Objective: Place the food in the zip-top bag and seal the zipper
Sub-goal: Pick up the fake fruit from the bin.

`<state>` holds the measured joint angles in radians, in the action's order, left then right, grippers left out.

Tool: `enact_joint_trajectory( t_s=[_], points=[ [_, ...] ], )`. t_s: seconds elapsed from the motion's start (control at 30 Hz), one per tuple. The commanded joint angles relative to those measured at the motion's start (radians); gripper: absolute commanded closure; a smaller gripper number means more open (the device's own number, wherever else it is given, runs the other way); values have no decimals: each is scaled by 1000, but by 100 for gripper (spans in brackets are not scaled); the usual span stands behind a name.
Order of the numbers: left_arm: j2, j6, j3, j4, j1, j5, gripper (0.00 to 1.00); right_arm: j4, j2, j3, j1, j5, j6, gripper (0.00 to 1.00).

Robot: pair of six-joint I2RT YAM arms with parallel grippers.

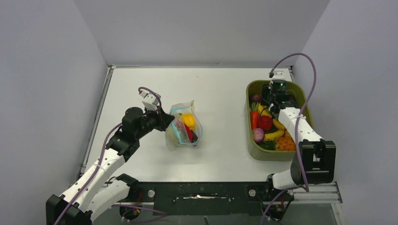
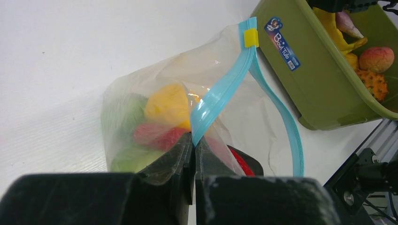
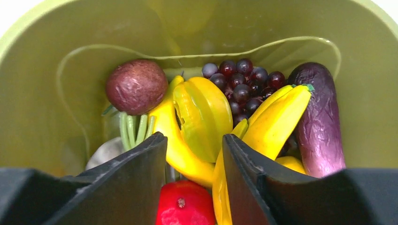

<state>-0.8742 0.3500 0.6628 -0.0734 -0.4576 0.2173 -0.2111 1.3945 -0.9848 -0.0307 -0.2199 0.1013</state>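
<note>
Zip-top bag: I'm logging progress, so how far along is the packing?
Done: yellow, red and green food sits inside the zip-top bag. In hand: left claw pinches the zipper; right claw hangs open over fruit in the bin. Left: that fruit, then sealing the open mouth.

Just ahead of the right gripper (image 3: 193, 138), a yellow pepper (image 3: 206, 117) and bananas (image 3: 281, 112) fill the gap between its parted fingers. An eggplant (image 3: 321, 122) crowds its right, and the olive bin (image 3: 42, 93) walls it in all round. The left gripper (image 2: 194, 139) is clamped on the zipper (image 2: 220, 89). The stuffed bag (image 2: 126, 117) bulges ahead of it, bare table (image 2: 56, 61) lies open to its left, and the bin blocks ahead-right.
</note>
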Motion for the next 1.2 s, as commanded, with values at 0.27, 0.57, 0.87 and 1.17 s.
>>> enact_joint_trajectory(
  t_s=[0.27, 0.57, 0.87, 1.17],
  points=[
    [23, -22, 12, 25, -4, 12, 100, -19, 152, -126, 7, -30, -152, 69],
    [39, -25, 8, 23, -4, -5, 100, -95, 242, -202, 8, -13, -196, 59],
    [40, -26, 9, 21, -4, -4, 100, -104, 254, -190, 17, -13, -231, 45],
    [49, -26, 7, 19, -4, -8, 100, -63, 307, -185, 18, -47, -241, 36]
  ],
)
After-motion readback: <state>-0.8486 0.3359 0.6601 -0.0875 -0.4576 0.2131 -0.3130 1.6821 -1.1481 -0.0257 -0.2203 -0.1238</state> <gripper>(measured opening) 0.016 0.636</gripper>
